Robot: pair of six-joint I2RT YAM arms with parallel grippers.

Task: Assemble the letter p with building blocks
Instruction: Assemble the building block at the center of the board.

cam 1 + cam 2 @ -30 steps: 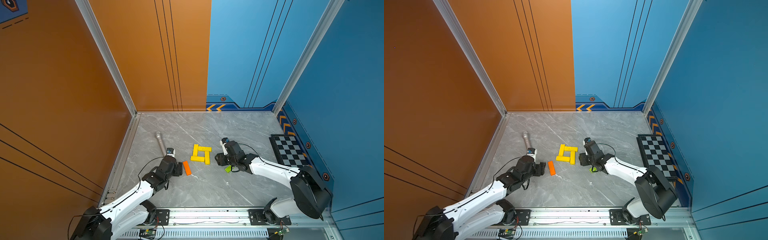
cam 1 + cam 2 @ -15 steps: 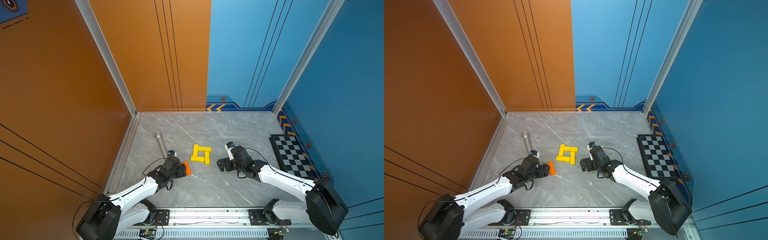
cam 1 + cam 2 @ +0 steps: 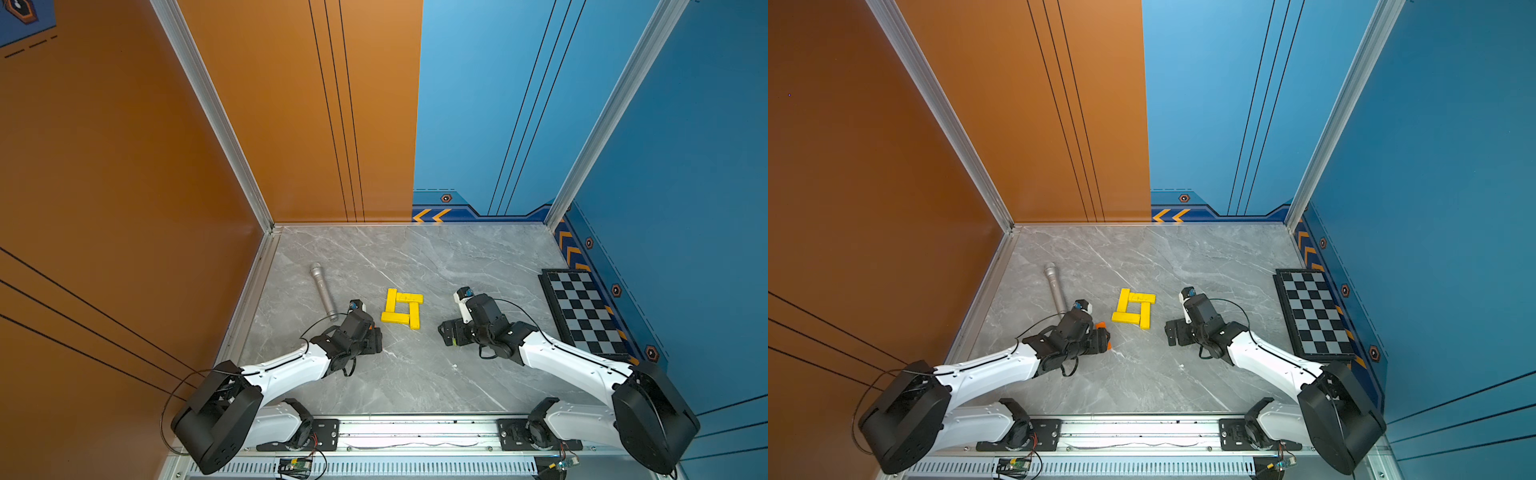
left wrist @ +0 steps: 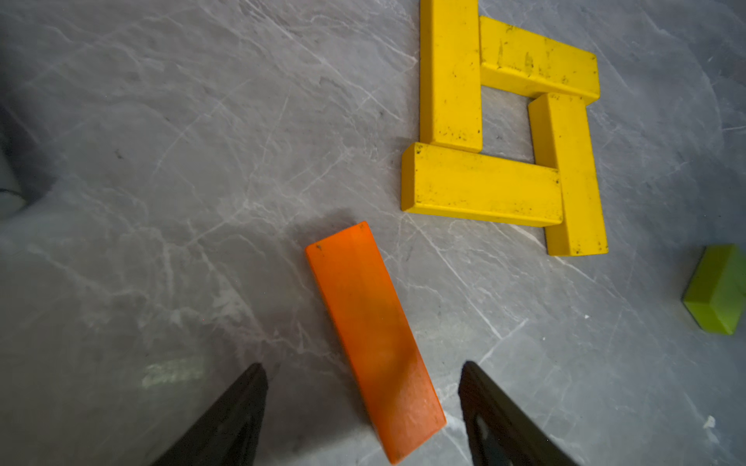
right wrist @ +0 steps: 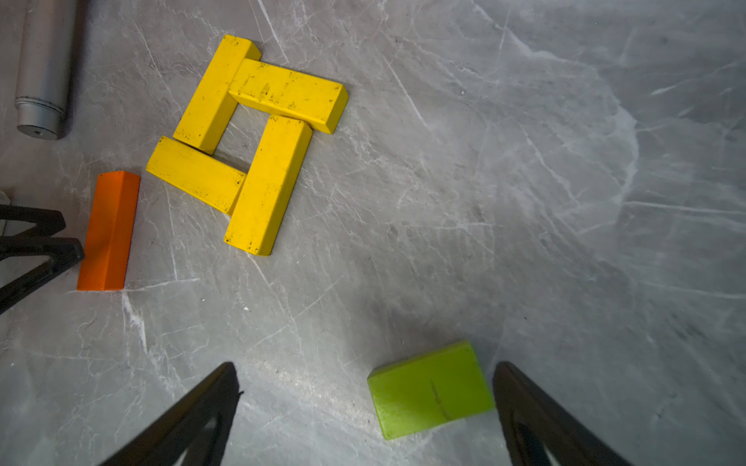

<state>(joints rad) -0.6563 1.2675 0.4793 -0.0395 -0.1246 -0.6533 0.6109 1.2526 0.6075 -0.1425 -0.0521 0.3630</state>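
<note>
Straddling the orange bar (image 4: 373, 335) with my left pincer (image 4: 363, 365), I have the fingers spread to either side of its near end, and neither looks to touch it. The bar lies flat on the bench (image 3: 415, 374), skewed across the gap. The grey cylinder (image 3: 323, 293) lies at about 10 o'clock of that pincer, apart from the work. At about 1 o'clock of the orange bar sits the yellow loop (image 3: 395, 317), four bars butted into a pinwheel square. Its nearest corner is close to the bar's far end without touching it. From the loop, the lime green bar (image 5: 430, 389) lies at about 4 o'clock. It is flat between the wide-spread fingers of my right pincer (image 5: 365, 365), close beside one finger and well off the other. The chequered board (image 3: 582, 318) lies at 3 o'clock, by the wall.

The step in hand, as I judge it, is gripping the two stem pieces. I should turn my left wrist until the fingers are square to the orange bar's long sides, then close on its middle so it cannot swivel. My right pincer should centre on the green bar first, or one finger would shove it sideways. Carrying either piece in, I'd keep off the loop, since its loose bars would likely scatter at a nudge.
</note>
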